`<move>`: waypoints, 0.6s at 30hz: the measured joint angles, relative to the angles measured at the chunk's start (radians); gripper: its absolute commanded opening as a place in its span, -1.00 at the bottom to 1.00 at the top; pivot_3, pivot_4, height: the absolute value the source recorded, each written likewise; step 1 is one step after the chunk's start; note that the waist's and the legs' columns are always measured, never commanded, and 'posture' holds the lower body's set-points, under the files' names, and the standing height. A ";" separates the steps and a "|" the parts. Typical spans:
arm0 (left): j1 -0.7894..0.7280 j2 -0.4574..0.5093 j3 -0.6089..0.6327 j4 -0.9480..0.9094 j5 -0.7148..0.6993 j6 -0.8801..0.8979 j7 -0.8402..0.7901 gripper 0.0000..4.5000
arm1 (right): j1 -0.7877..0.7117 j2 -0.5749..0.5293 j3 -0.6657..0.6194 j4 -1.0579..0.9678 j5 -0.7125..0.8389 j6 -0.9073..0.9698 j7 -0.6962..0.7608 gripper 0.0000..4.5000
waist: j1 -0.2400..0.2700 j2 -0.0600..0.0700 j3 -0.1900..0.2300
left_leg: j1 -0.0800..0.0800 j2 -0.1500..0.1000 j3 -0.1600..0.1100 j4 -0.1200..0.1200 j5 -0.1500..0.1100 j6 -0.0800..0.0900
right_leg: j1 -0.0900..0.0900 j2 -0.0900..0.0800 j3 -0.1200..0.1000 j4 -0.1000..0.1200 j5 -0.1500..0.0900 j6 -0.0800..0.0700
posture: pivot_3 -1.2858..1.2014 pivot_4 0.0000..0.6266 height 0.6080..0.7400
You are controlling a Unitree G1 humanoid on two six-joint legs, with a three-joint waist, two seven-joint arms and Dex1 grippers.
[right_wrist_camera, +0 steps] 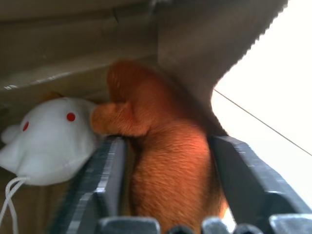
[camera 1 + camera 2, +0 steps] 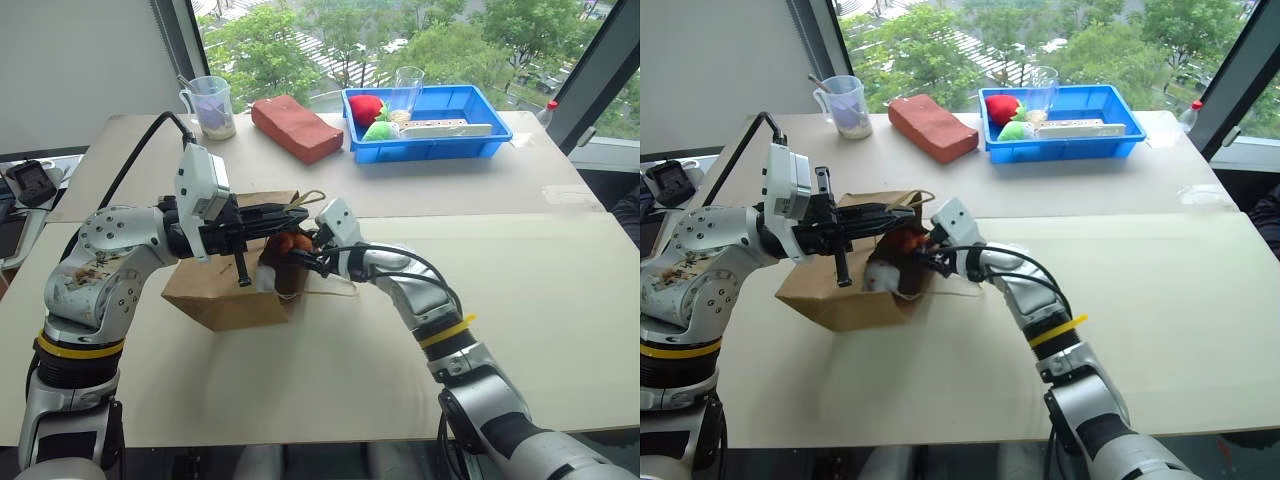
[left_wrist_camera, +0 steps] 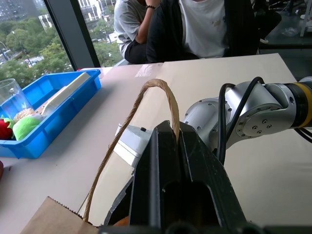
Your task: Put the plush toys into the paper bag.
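Head pair: looks down over my arms at the tan kraft paper bag [image 2: 225, 300].
Right wrist: close inside that bag.
Left wrist: faces across the table.

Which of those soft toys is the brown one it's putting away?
Find the paper bag lying open on the near table. In its mouth, between the right gripper fingers, sits the fuzzy reddish-brown toy; the white toy beside it has red eyes.

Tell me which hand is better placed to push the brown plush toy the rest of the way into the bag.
The right hand: its fingers flank the reddish-brown plush toy at the paper bag mouth, beside the white toy. The left hand is busy, shut on the bag's handle.
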 measured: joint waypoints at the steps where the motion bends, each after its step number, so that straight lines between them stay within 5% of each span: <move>1: 0.000 0.000 0.000 0.000 0.000 0.000 0.000 -1.00 | 0.000 0.003 -0.008 -0.010 0.010 0.001 0.006 0.99 | 0.000 0.000 0.000 | 0.000 0.000 0.000 0.000 0.000 0.000 | 0.000 0.000 0.000 0.000 0.000 0.000 | 0.03 -0.52 1.00; 7: -0.002 -0.001 0.000 0.008 0.003 -0.007 -0.001 -1.00 | 0.048 -0.031 -0.025 -0.148 0.077 0.060 0.072 0.99 | 0.004 0.000 0.000 | 0.000 0.000 -0.001 0.000 0.000 0.000 | 0.000 0.000 0.000 0.000 0.000 0.000 | 0.03 -0.52 1.00; 14: 0.001 0.006 0.004 0.019 0.009 -0.017 -0.006 -1.00 | 0.196 -0.317 -0.043 -0.376 0.148 0.178 0.245 0.99 | 0.010 0.000 0.000 | 0.000 0.000 -0.001 0.000 -0.001 0.002 | 0.001 0.000 0.000 -0.001 0.000 0.000 | 0.03 -0.52 1.00; 18: 0.001 0.006 0.004 0.024 0.011 -0.022 -0.009 -1.00 | 0.251 -0.358 0.016 -0.373 0.079 0.129 0.257 0.99 | -0.002 0.000 0.000 | 0.001 0.000 0.001 0.000 -0.001 0.002 | 0.001 0.000 0.001 -0.002 0.000 0.000 | 0.03 -0.52 1.00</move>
